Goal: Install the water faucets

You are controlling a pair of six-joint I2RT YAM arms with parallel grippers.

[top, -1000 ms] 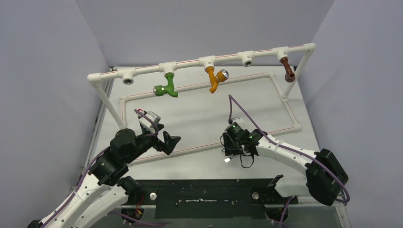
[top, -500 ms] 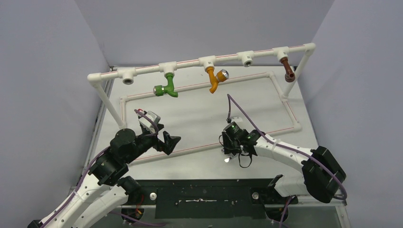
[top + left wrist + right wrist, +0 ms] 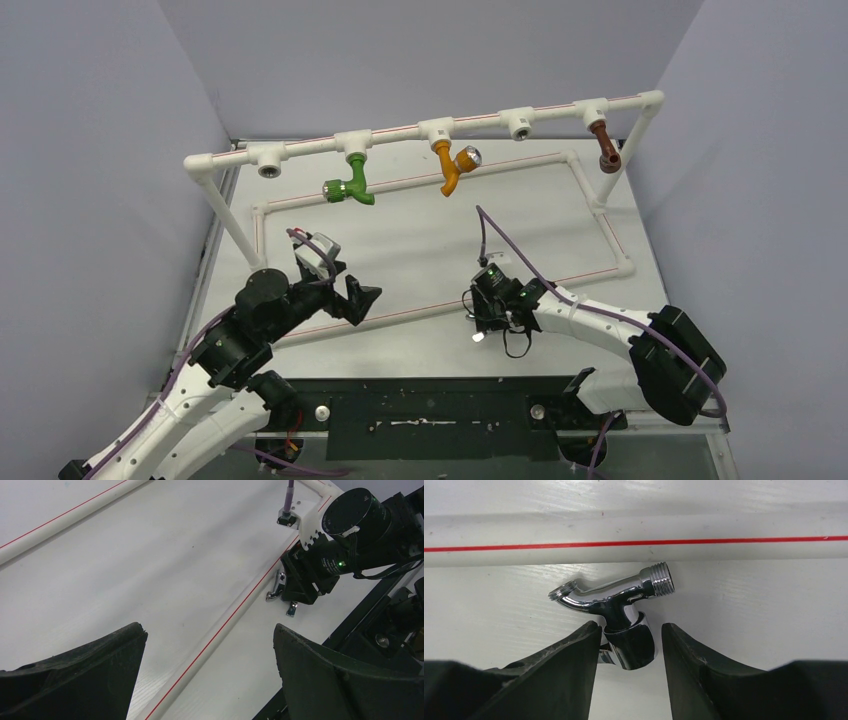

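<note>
White counter (image 3: 749,625): chrome faucet (image 3: 611,597) beside the red-striped pipe (image 3: 724,544).
Right jaws, spread, straddle its handle (image 3: 631,642); body at twelve o'clock, axis nine-to-three; left jaws spread, farther off.

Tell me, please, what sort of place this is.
Probably a lab robot test cell: plain grey walls box in a white table, a freestanding pipe rack holds a green faucet, and a chrome faucet lies loose.
</note>
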